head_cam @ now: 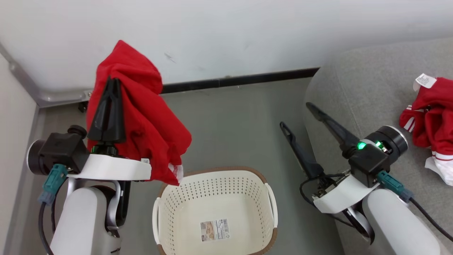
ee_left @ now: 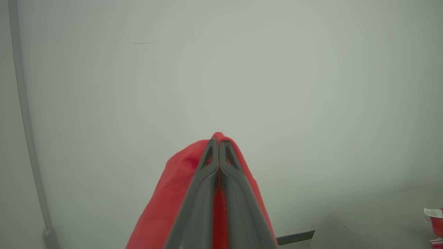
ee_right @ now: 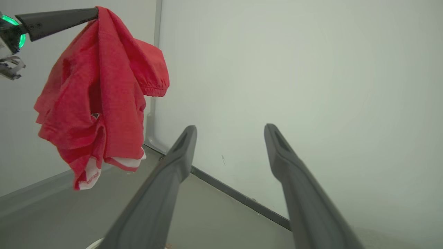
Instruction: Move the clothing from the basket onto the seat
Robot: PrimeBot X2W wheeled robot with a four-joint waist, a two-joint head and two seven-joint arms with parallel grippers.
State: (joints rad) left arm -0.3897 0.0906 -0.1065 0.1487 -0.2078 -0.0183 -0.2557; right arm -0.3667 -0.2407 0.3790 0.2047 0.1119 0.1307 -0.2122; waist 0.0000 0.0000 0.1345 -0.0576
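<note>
Hanging up at ten o'clock in the head view, the plain red garment (head_cam: pixel 141 117) dangles from the left gripper (head_cam: pixel 113 80). The two dark fingers are pinched tight together on a fold of cloth, tips aimed at twelve o'clock toward the pale wall (head_cam: pixel 226 35). The fabric spills down behind and to the right of the fingers. Its lowest corner, showing a flash of white, lines up with the basket's far left corner.

In the left wrist view the left gripper (ee_left: pixel 218 140) has its fingers pressed flat against each other, with the plain red garment (ee_left: pixel 162 207) bulging out on both sides and peeking over the tips.

Down at six o'clock, the basket (head_cam: pixel 177 212) sits on the grey floor (head_cam: pixel 230 124) with just the paper label (head_cam: pixel 214 230) on its bottom.

Over at four o'clock, the right gripper (head_cam: pixel 295 115) has its fingers spread wide with nothing between them, tips aimed at eleven o'clock beside the seat's edge. The seat (head_cam: pixel 371 88) takes up the three o'clock side, and the striped red garment (head_cam: pixel 431 113) lies crumpled on it at the far right, white tag (head_cam: pixel 424 80) up top.

From the right wrist view, the right gripper (ee_right: pixel 231 128) gapes at the wall, and the plain red garment (ee_right: pixel 100 97) hangs at ten o'clock from the left gripper (ee_right: pixel 95 13), clear of the floor.
</note>
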